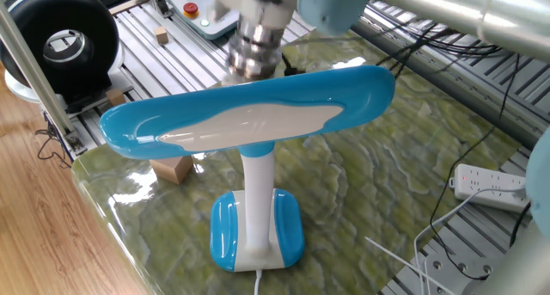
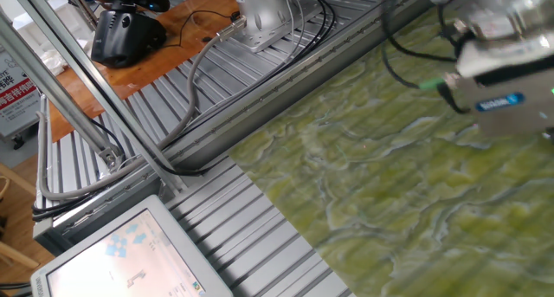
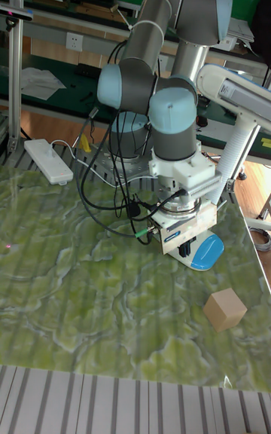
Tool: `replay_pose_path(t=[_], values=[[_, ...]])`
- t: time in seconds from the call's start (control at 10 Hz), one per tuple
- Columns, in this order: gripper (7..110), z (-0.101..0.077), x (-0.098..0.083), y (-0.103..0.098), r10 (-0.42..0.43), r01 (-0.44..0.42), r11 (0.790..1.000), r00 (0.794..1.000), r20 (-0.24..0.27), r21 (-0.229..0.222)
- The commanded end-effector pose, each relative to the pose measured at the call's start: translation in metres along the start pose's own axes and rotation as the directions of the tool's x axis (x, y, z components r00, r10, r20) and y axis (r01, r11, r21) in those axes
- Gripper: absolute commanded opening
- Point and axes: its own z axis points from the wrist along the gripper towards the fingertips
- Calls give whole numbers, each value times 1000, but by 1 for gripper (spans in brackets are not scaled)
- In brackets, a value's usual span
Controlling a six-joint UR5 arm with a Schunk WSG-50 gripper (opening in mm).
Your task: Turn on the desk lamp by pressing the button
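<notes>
The desk lamp (image 1: pixel 249 119) stands near the table's front edge, its wide blue and white head over a white stem and a blue and white base (image 1: pixel 256 235). In the tall fixed view the gripper (image 3: pixel 183 252) is low over the table, above and in front of the blue base (image 3: pixel 206 251), with the stem (image 3: pixel 238 149) rising to the right. Its dark fingers are too small to show a gap. The lamp head hides the gripper in one fixed view, where only the blurred wrist (image 1: pixel 253 41) shows. Its body (image 2: pixel 506 82) is blurred in the other fixed view. I cannot make out the button.
A wooden block (image 3: pixel 224 309) lies on the green marbled table (image 3: pixel 90 306) near the lamp, also under the lamp head (image 1: pixel 172 168). A white power strip (image 3: pixel 49 160) with cables sits at the table's far side. Aluminium rails (image 2: pixel 260 245) border the table.
</notes>
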Motion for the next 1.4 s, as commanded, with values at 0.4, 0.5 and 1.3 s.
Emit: replay_pose_path(t=[0.4, 0.5, 1.3], values=[[7, 38, 58, 32, -47, 45, 998, 997, -56, -34], [7, 43, 59, 33, -51, 49, 998, 997, -55, -38], [7, 49, 54, 43, -41, 44, 998, 997, -66, 39]])
